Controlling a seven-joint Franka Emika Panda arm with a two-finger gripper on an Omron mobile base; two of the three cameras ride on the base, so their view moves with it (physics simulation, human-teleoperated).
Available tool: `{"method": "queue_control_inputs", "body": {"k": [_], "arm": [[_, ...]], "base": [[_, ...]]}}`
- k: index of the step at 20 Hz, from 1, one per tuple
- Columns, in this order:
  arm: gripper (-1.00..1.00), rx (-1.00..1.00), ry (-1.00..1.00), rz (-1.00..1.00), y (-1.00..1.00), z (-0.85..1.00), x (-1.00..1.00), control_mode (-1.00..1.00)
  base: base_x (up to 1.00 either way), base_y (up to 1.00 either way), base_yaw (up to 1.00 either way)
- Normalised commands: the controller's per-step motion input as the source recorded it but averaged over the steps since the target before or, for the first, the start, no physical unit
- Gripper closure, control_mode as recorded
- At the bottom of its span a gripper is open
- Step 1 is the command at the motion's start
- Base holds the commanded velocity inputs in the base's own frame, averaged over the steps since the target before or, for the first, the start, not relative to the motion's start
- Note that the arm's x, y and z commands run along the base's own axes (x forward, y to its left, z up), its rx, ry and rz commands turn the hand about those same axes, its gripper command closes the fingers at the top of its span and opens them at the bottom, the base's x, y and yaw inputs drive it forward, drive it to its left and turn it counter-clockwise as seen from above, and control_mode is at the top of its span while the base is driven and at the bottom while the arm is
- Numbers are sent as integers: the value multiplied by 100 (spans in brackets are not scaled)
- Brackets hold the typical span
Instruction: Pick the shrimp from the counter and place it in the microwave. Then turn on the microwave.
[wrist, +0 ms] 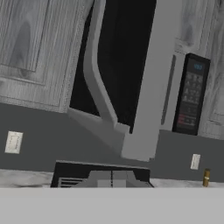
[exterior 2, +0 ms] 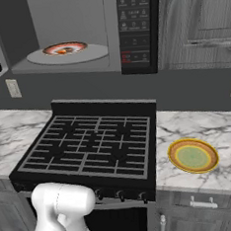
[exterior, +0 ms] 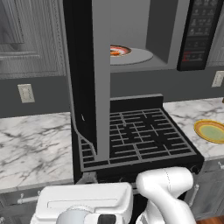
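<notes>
- The shrimp (exterior 2: 63,50) was sitting on a small red-rimmed plate (exterior 2: 76,44) on the turntable (exterior 2: 95,54) inside the microwave (exterior 2: 80,31), up above the stove (exterior 2: 90,144), so from where I sat that half looked done.
- The microwave door (exterior: 87,78) hung wide open, swung out to the left. The keypad (exterior 2: 135,24) was on the right side. Closing the door looked like the next job to me.
- Shrimp looked like a tiny orange curl, too small for me to call its long axis.
- Fingers: honestly couldn't tell if open or closed; the hand view looked at the door's edge (wrist: 144,87).
- Green plate (exterior 2: 193,156) sat bare on the tabletop (exterior 2: 207,124).
</notes>
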Motion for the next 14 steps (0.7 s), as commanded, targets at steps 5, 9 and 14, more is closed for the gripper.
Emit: {"method": "queue_control_inputs", "body": {"k": [5, 9, 14], "arm": [[100, 0, -9, -7, 52, -30, 41, -100], [100, 0, -11, -8, 48, -19, 52, -100], [100, 0, -12, -13, 43, -5, 64, -100]], "base": [[0, 0, 0], [0, 0, 0], [0, 0, 0]]}}
